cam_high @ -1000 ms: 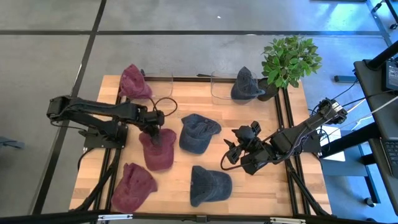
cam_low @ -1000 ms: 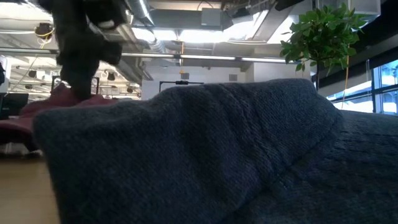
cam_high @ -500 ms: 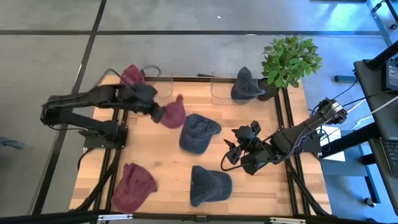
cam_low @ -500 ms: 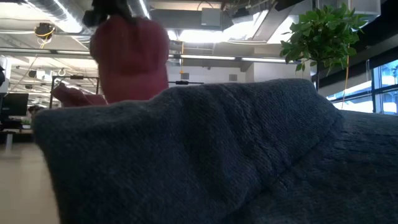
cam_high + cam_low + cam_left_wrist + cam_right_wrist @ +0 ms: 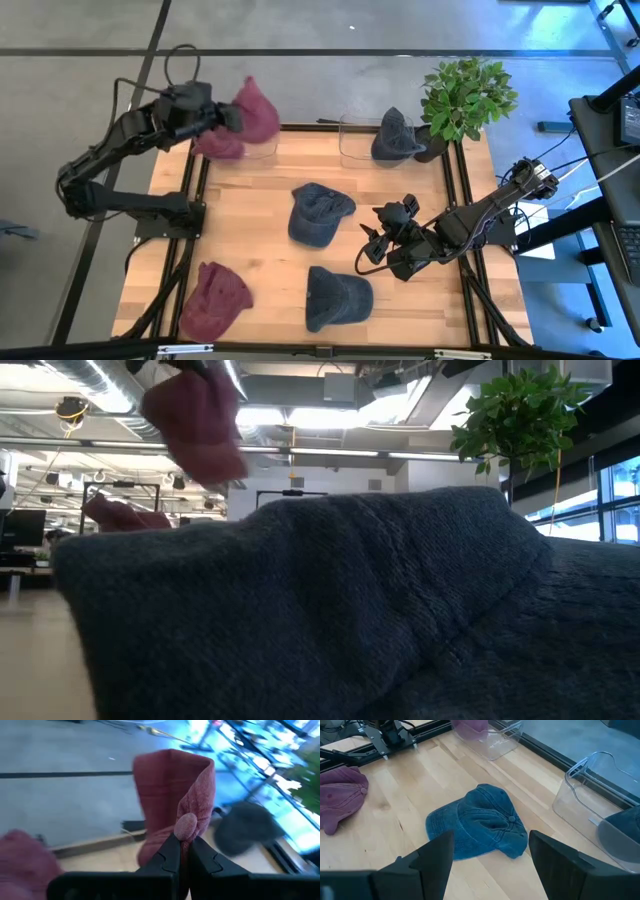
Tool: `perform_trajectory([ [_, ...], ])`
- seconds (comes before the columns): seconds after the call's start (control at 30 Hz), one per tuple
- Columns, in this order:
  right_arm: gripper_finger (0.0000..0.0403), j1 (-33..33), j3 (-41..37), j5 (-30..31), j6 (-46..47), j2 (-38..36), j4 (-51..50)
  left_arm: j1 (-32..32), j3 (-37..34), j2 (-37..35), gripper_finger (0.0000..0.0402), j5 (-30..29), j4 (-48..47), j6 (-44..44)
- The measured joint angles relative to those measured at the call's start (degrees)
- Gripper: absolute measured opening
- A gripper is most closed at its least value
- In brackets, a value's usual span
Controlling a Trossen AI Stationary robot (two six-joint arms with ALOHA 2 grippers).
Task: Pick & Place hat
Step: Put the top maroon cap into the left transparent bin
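Maroon hat (image 5: 256, 112) aloft at upper left of high view, hanging from left gripper (image 5: 228, 117), over clear bin (image 5: 262, 140) at table's back edge. Left gripper clenched on hat crown; fingers (image 5: 170, 857) pinch fabric just below top button. Second maroon hat (image 5: 216, 143) lies in the bin. Right gripper (image 5: 372, 246) lower right of centre, fingers spread, empty, near blue hat (image 5: 318, 213) at centre.

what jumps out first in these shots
A dark red fabric cap dangles in the air from the left claw, shut on it, over the table's far left corner beside a clear plastic bin. Mid-table lies a blue denim cap, the open right claw hovering beside it.
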Motion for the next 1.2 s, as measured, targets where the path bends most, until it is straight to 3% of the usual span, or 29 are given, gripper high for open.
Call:
perform_trajectory([
  [0.47, 0.0257, 0.0, 0.0, 0.01, 0.0, 0.0, 0.02, 12.37, -0.02, 9.3, 0.0012, 0.4, -3.93, -5.73],
  [1.2, 0.0257, 0.01, 0.0, 0.01, 0.25, 0.0, 0.01, 16.72, -0.36, 26.41, 0.0012, -3.97, -17.18, -14.07],
])
